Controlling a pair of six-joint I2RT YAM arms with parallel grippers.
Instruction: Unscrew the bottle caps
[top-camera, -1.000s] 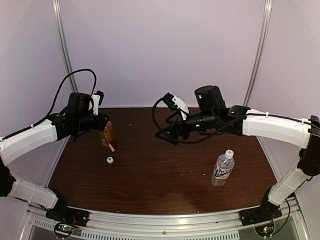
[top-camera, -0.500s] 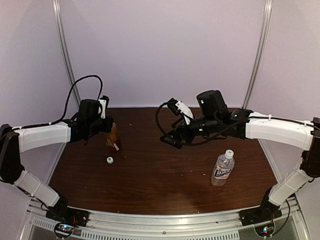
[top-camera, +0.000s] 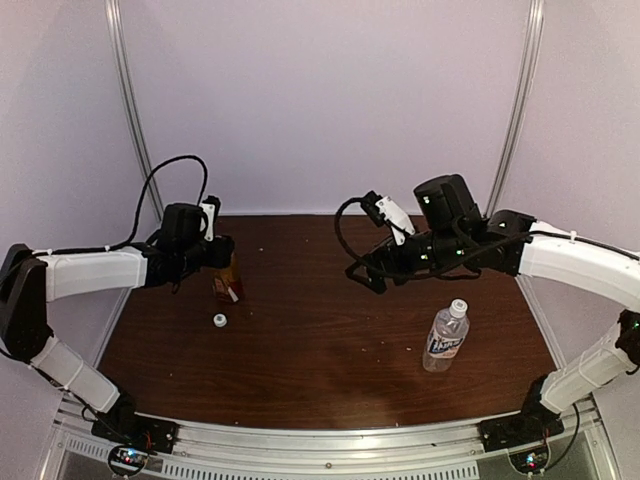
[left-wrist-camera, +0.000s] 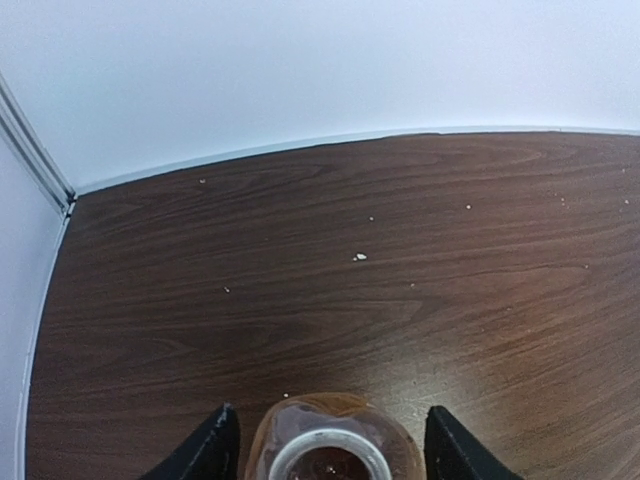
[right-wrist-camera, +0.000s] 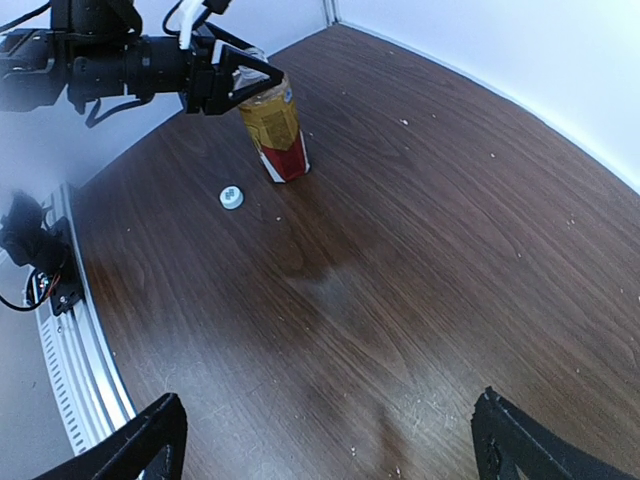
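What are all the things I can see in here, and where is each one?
amber bottle: one, brown liquid, red label, upright at table's left, neck open.
loose cap: one, white, on the table just in front of that bottle.
clear bottle: one, white-and-blue label, upright at near right, white cap on.
table: one, dark brown wood.
left gripper: black, open, fingers either side of amber bottle's top.
right gripper: black, open wide, above table's middle, holding nothing.

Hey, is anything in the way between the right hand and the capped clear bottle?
Nothing visible. The right hand hangs open above bare table. The clear bottle with its white cap stands alone, nearer the front right edge.
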